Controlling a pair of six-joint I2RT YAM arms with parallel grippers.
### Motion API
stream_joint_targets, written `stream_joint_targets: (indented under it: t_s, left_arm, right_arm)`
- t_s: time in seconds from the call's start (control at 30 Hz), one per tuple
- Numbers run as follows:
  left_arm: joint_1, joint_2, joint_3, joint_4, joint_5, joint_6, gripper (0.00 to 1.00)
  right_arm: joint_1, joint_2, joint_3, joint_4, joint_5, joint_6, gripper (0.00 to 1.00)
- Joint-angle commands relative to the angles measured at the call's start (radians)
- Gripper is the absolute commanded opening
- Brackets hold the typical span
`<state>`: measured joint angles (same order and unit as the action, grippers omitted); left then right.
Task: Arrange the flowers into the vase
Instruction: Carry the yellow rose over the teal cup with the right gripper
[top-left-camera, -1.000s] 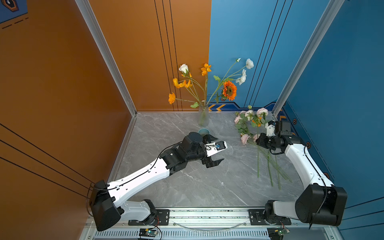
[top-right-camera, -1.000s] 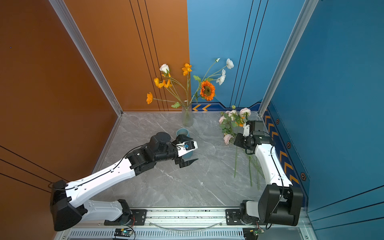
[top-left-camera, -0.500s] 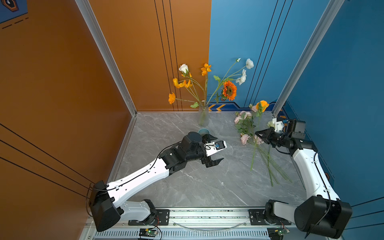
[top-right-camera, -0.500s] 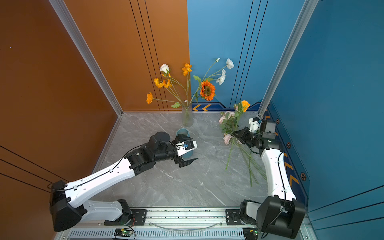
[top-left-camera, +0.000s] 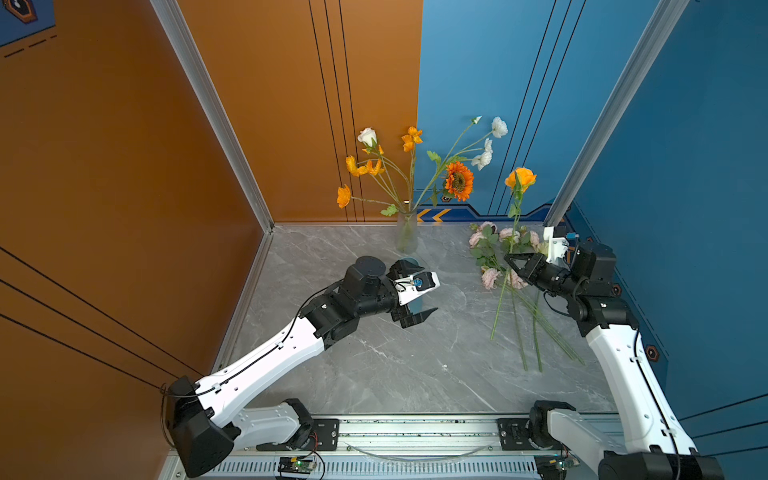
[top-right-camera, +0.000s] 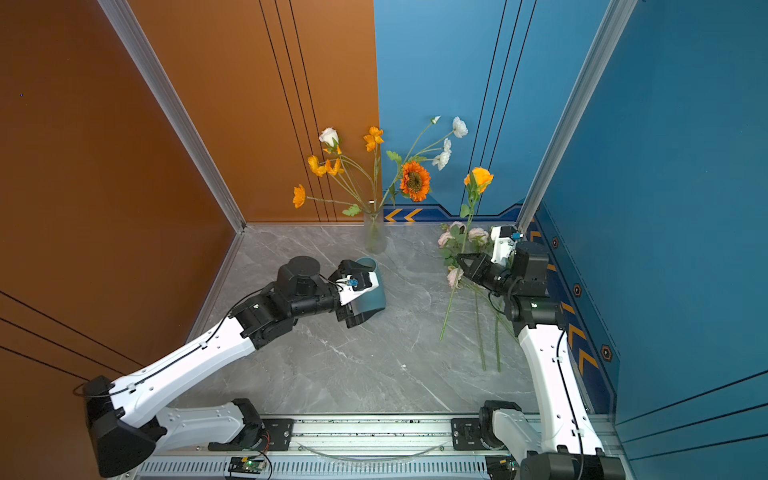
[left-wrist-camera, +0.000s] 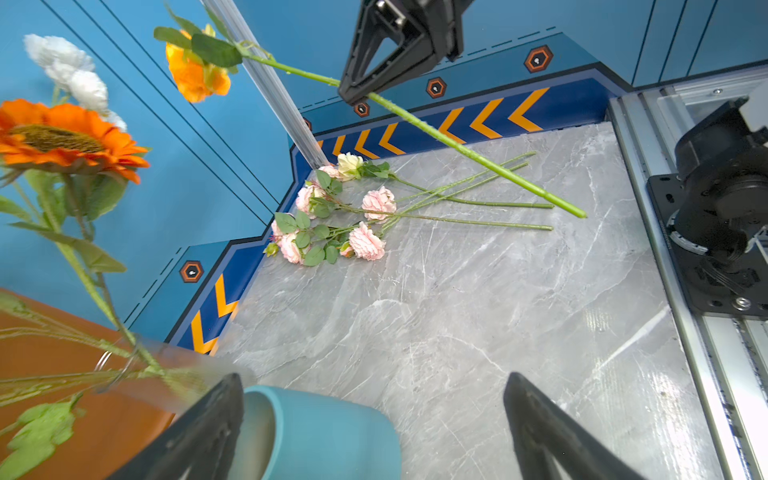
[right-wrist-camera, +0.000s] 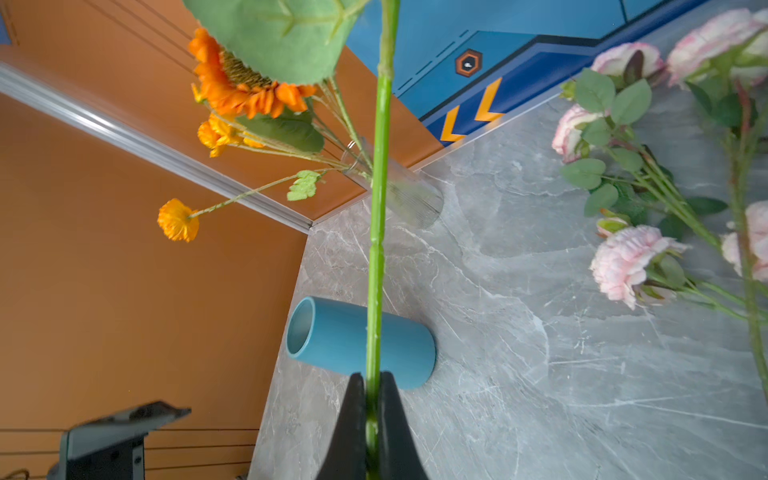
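Long green-stemmed orange flower (top-left-camera: 520, 179) (top-right-camera: 478, 178) (left-wrist-camera: 195, 75) is off the desk at far right, tilted, with the bloom up toward the far wall. The right gripper (top-left-camera: 508, 258) (top-right-camera: 460, 258) (left-wrist-camera: 347, 93) (right-wrist-camera: 372, 382) is pressed together on its stem partway down; the right wrist view shows both tips tight on the green stem. The lower stem end hangs out over the near-right desk; I cannot tell if it touches.

Under and beside it, pink-bloomed flowers (top-left-camera: 490, 277) (left-wrist-camera: 365, 241) lie flat on the grey marble-pattern desk (top-left-camera: 374, 374) at the right. Their blooms point toward the far wall and their stems fan toward the near side, crossing each other.

Clear glass vase (top-left-camera: 406, 235) (top-right-camera: 375, 237) (right-wrist-camera: 411, 195) stands upright at far centre, by the wall. It already holds a bunch: orange sunflower (top-left-camera: 458, 180) (top-right-camera: 414, 180), small orange blooms (top-left-camera: 360, 166) leaning left, and white blooms (top-left-camera: 498, 126) leaning right.

Teal cylindrical cup (top-right-camera: 372, 297) (left-wrist-camera: 328, 436) (right-wrist-camera: 361, 340) stands just near of the vase, open end up.

The left gripper (left-wrist-camera: 370, 386) is spread wide near the centre. One finger sits just beside the cup, the other is well apart from it, and nothing is pinched.
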<state>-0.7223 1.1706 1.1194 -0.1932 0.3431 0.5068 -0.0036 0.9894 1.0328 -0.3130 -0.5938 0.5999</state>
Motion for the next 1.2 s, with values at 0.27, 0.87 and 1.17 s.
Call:
stream_joint_targets:
  t_s: [0.27,0.87,1.17]
  left_arm:
    - [0.133,-0.151,0.006,-0.132,0.216,-0.058,0.98]
    - [0.441,-0.129,-0.117,0.132,0.503,-0.335,0.98]
    - [0.488,-0.129,-0.118,0.168,0.538,-0.373,0.98]
  right_arm:
    - [0.370,0.040,0.115,0.254,0.493,-0.313,0.00]
    - [0.735,0.430,0.273,0.885,0.567,-0.644,0.00]
    - [0.746,0.580,0.313,0.996,0.539,-0.629,0.00]
